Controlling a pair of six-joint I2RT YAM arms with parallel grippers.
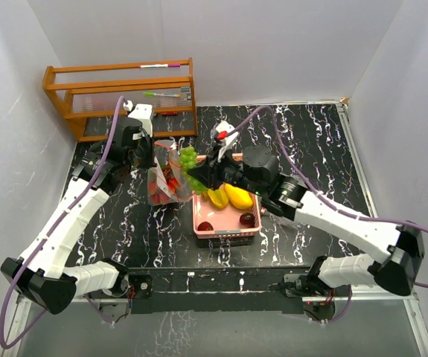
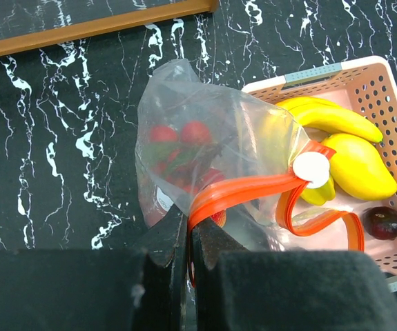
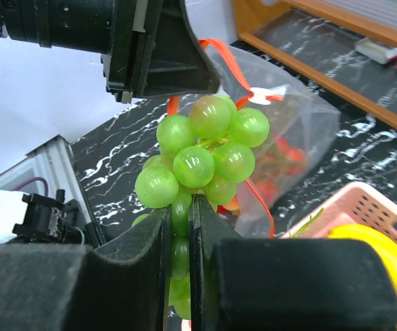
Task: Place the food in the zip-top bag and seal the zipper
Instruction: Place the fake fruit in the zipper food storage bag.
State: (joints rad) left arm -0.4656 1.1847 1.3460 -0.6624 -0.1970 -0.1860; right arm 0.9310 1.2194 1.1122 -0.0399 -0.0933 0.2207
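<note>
Where the table lies nearest the arms' bases, a pink basket [image 1: 227, 233] holds a banana [image 1: 217, 198], a mango [image 1: 238, 196] and a dark plum-like fruit [image 1: 247, 219], none yet bagged. Just beyond, the right gripper [image 3: 179, 214] is clamped around the middle of a bunch of green grapes [image 3: 205, 155], held beside the bag's mouth. The bunch looks light, hard and knobbly, likely to swivel, so a pinch deep in the cluster suits it. The left gripper [image 2: 188, 231] pinches the orange zipper strip [image 2: 243, 189] of the zip-top bag [image 2: 205, 110], holding up its thin, floppy film. Red strawberries [image 2: 184, 134] sit inside. A wooden rack [image 1: 120, 97] stands farthest back.
</note>
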